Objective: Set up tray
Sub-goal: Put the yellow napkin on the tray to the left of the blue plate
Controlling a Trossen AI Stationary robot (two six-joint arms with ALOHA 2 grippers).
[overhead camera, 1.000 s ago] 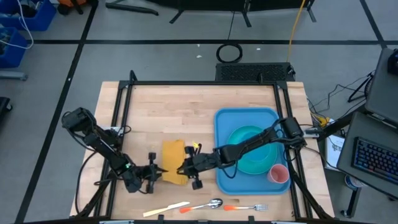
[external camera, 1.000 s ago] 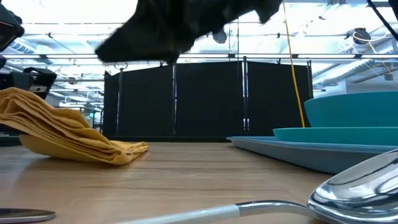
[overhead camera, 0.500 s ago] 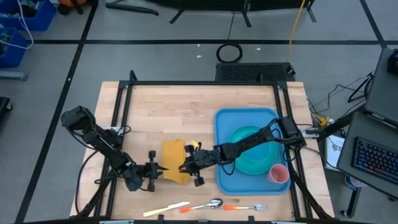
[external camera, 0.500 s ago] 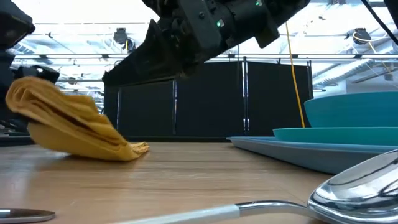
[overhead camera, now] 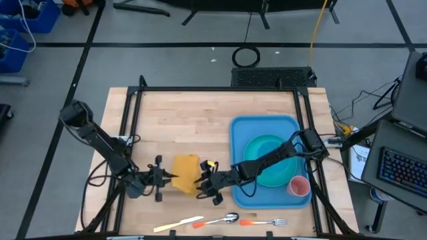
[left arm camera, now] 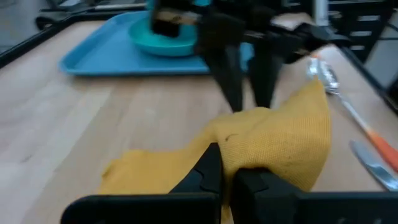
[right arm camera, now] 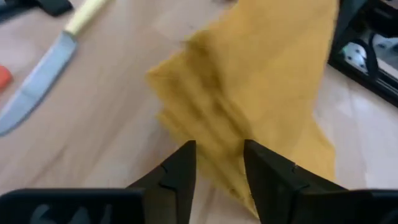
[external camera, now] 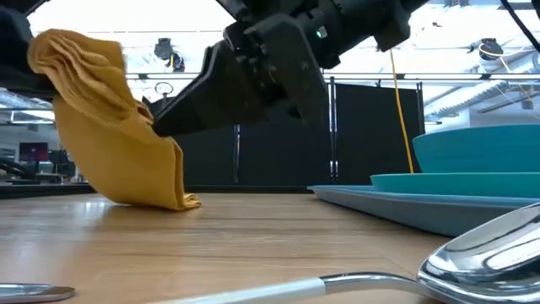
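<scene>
A yellow-orange folded napkin stands half raised on the wooden table, left of the blue tray. My left gripper is shut on the napkin's left end. My right gripper is open at the napkin's right side, with one finger on either side of the napkin's lower edge. In the low view its dark fingers reach toward the hanging napkin. On the tray sit a turquoise plate and a pink cup. My left gripper pinches the napkin's raised left end between its two fingers, over several folded layers. The fingers come from the table's left, slanting a little downward. The napkin hangs slack below the hold, with its lower right corner on the table. Whether my right gripper touches the napkin, I cannot tell.
A knife, a spoon and an orange-handled fork lie along the table's near edge. A black frame borders the table. Bare wood lies on the far left half.
My left gripper has risen with the napkin's left end. The napkin, which lay in a low heap, now stands nearly upright, its lower right corner still on the table. My right gripper has sunk toward the table, come a little nearer the near edge and rolled.
</scene>
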